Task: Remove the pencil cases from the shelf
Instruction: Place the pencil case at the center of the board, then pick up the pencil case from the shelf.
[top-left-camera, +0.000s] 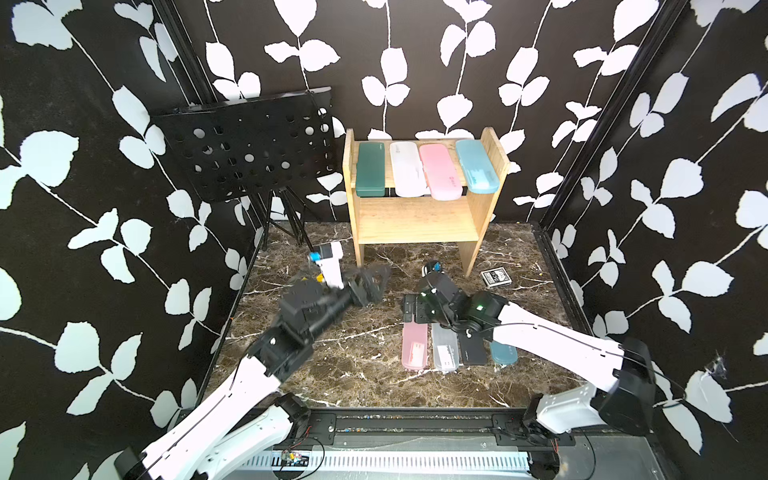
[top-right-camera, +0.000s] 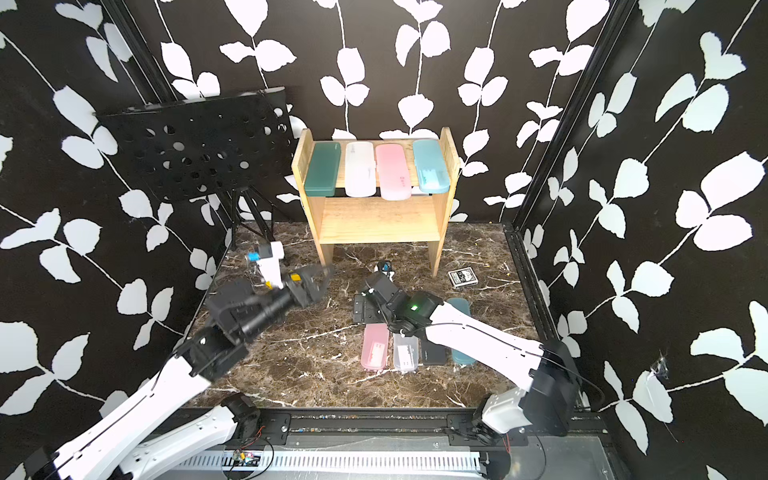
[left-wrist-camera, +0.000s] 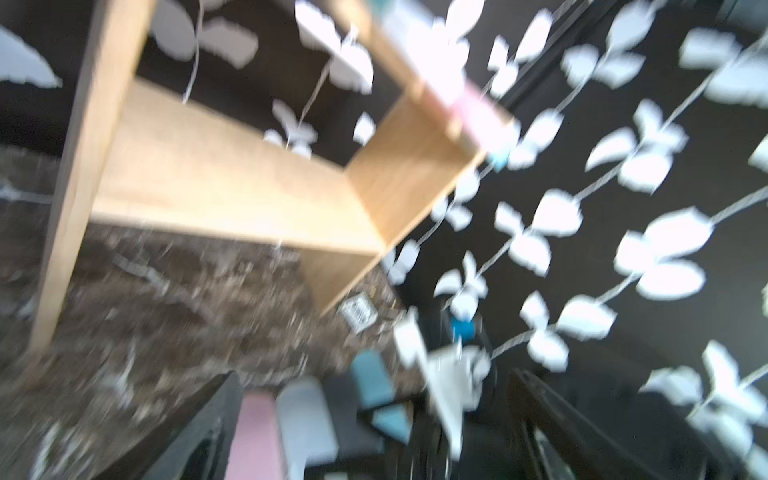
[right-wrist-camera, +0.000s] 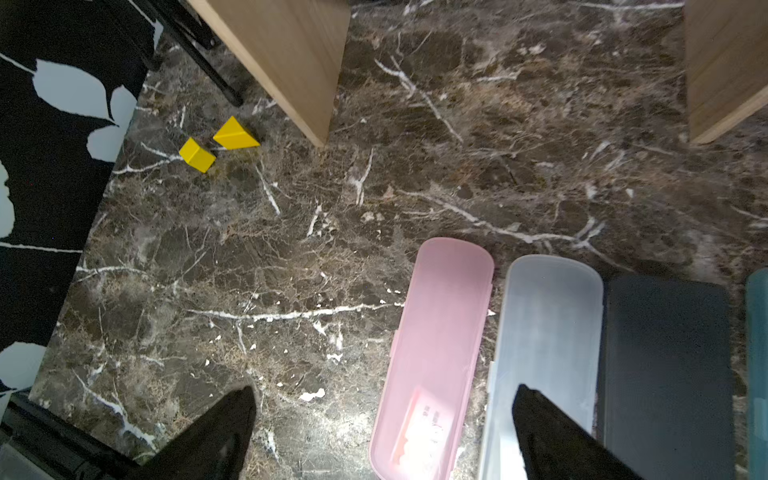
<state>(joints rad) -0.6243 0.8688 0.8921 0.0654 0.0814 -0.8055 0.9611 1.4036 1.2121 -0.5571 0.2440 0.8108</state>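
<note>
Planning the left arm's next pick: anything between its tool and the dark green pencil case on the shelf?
Nothing visible. The open left tool hangs before the pine wood shelf, below the dark green plastic pencil case on its top tier.

In both top views we see the pine shelf (top-left-camera: 415, 222) at centre frame. Its top tier carries four cases side by side, overhanging the front edge: dark green case (top-left-camera: 370, 169), frosted clear case (top-left-camera: 408, 168), pink case (top-left-camera: 439, 171) and light blue case (top-left-camera: 476, 166). Lower centre, off the shelf, four more lie flat in a row: second pink case (top-left-camera: 414, 346), second clear case (top-left-camera: 445, 353), black case (top-left-camera: 472, 353) and teal case (top-left-camera: 504, 353).
</note>
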